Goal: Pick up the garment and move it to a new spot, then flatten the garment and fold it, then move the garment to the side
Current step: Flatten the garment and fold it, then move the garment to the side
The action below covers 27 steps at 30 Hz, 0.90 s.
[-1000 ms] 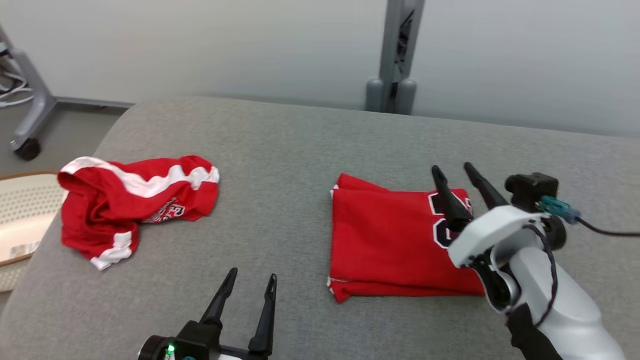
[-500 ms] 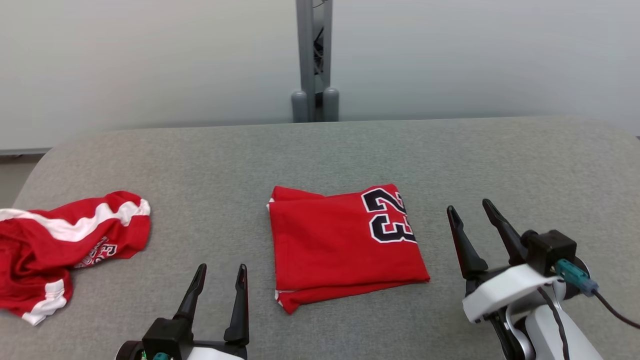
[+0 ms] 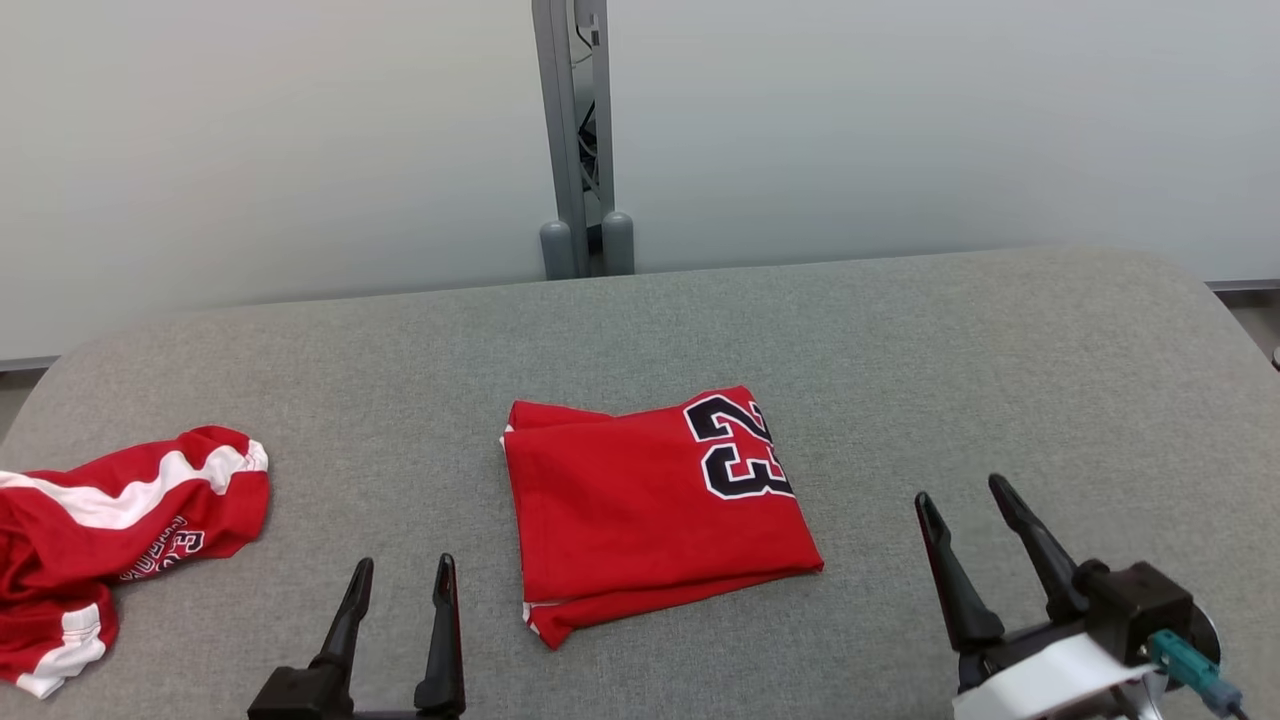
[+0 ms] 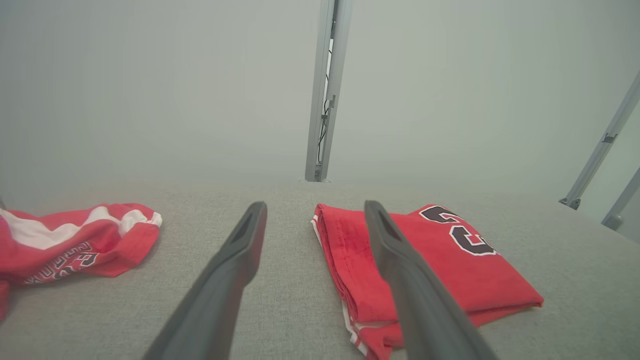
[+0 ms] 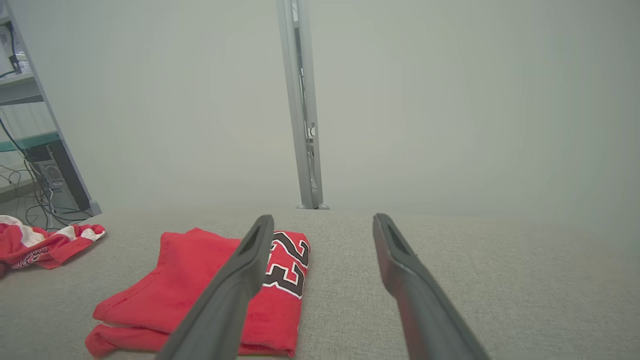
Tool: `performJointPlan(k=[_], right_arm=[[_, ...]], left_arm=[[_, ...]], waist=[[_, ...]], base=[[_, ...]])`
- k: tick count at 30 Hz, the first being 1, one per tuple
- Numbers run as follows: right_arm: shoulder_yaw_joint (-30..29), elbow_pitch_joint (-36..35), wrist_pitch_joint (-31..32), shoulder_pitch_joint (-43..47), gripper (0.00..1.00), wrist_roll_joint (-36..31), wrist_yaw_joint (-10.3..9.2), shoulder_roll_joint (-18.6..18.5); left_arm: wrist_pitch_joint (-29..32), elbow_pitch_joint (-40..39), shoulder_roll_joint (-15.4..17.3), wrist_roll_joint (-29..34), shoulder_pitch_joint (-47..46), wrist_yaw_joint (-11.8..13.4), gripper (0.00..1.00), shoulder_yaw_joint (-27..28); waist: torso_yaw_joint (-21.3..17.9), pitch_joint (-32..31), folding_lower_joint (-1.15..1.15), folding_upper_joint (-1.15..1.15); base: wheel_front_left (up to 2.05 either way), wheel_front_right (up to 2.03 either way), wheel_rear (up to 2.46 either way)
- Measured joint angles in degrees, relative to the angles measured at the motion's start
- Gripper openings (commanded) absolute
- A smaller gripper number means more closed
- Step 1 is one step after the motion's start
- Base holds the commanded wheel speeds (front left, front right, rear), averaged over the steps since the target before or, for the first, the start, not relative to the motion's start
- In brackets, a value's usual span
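A red garment (image 3: 640, 510) with a black "23" lies folded flat in the middle of the grey padded table (image 3: 900, 350); it also shows in the left wrist view (image 4: 465, 270) and the right wrist view (image 5: 170, 285). My left gripper (image 3: 404, 565) stands open just left of its near corner, empty, fingers (image 4: 235, 260) pointing away. My right gripper (image 3: 960, 490) is open and empty too, off to the garment's right and clear of it. In the right wrist view the gripper (image 5: 323, 217) points past the garment's right edge.
A second red garment with white stripes (image 3: 110, 520) lies crumpled at the table's left edge (image 4: 75, 240). A grey post (image 3: 575, 140) stands behind the table against a pale wall. Shelving with cables (image 5: 30, 150) is far left.
The head camera has swung, shifting the whole picture. My right gripper has drawn back from over the folded garment to its right side, still open. The garments lie as before.
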Motion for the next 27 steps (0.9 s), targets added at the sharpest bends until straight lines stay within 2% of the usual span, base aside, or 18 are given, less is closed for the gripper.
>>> performJointPlan(k=[9,27], right_arm=[[-0.63,-2.48,0.0,3.96,1.0,-2.49,0.0,1.01],[-1.75,-2.78,0.0,4.87,1.0,-2.9,0.0,1.96]], left_arm=[[0.0,-1.76,-0.02,1.57,2.41,-0.15,1.0,1.51],[0.0,-1.49,-0.02,2.96,3.07,-0.65,1.0,1.55]], waist=[[-0.34,-0.84,0.0,0.0],[0.37,-1.19,0.0,0.0]], base=[[0.0,0.0,0.0],[0.0,0.0,0.0]])
